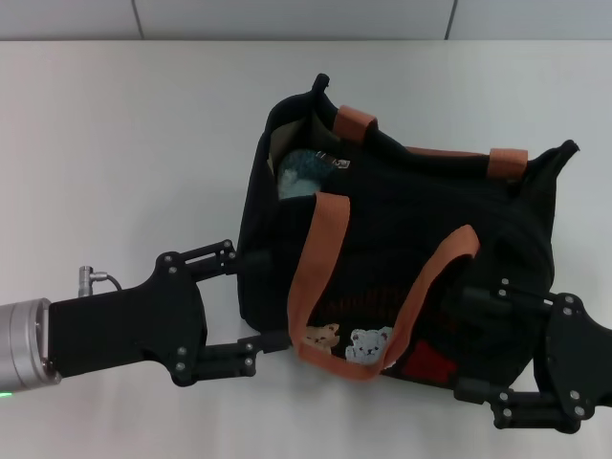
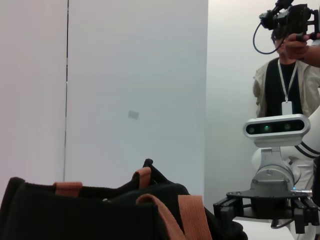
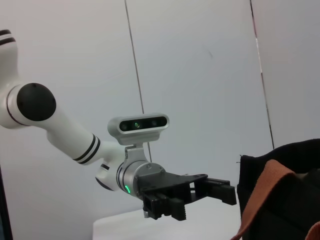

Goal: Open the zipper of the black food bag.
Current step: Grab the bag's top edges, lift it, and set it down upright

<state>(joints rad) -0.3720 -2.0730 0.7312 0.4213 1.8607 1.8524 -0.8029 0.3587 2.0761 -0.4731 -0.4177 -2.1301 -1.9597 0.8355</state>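
Head view: black food bag (image 1: 421,239) is lying mid-table, top partly gaping at its far left corner. My left gripper (image 1: 256,301) is spreading wide against the bag's left side, holding nothing. My right gripper (image 1: 470,342) is also spreading wide at the bag's right front, nothing gripped.

Left wrist view: bag rim, orange-brown handle (image 2: 192,216), right gripper (image 2: 225,212) beyond.

Right wrist view: left gripper (image 3: 220,192) is gaping beside the bag (image 3: 280,195).

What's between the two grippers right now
The black food bag sits between them in the head view: left gripper at its left end, right gripper at its front right.
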